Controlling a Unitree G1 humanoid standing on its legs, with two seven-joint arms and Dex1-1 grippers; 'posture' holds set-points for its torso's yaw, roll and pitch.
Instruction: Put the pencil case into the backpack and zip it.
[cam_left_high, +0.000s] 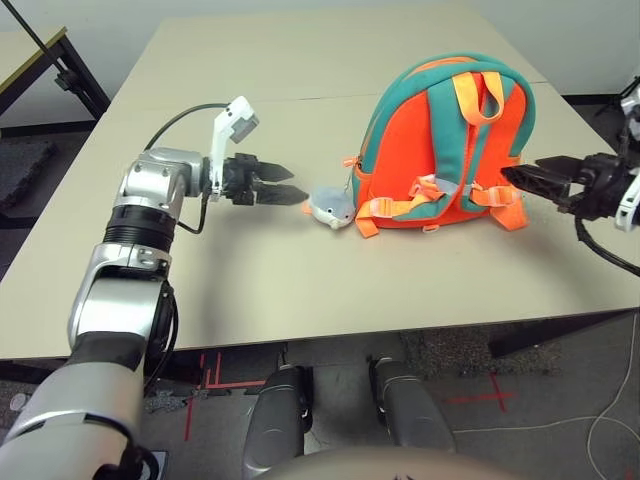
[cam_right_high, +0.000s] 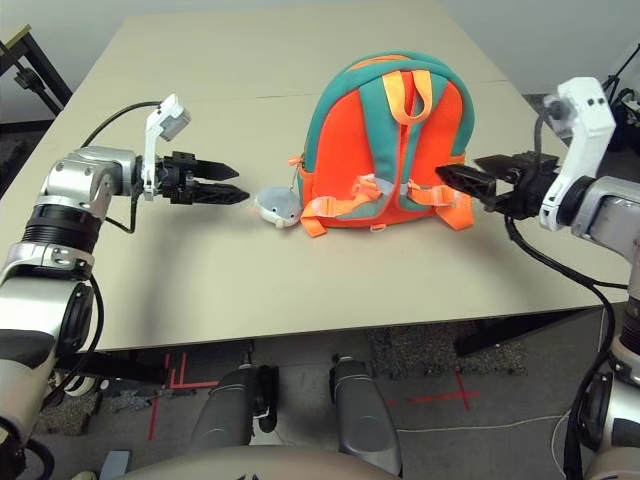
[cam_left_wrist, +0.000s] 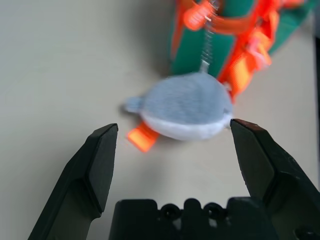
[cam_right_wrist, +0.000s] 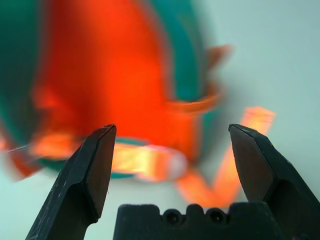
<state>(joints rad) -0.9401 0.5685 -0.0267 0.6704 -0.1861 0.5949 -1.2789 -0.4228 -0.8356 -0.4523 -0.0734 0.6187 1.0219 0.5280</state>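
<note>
The orange backpack (cam_left_high: 440, 150) with teal trim stands on the table with its strap side facing me. Its grey-and-white plush charm (cam_left_high: 330, 208) rests on the table by the pack's lower left corner. My left gripper (cam_left_high: 292, 190) is open, just left of the charm, its fingers (cam_left_wrist: 100, 160) pointing at it. My right gripper (cam_left_high: 518, 180) is open at the pack's lower right corner, close to an orange strap (cam_right_wrist: 235, 150). The white pencil case is not visible in any view.
The beige table (cam_left_high: 300, 290) stretches far behind the backpack and in front of it. Its front edge runs close below both arms. A dark frame (cam_left_high: 70, 70) stands off the table at the far left. Cables trail from both wrists.
</note>
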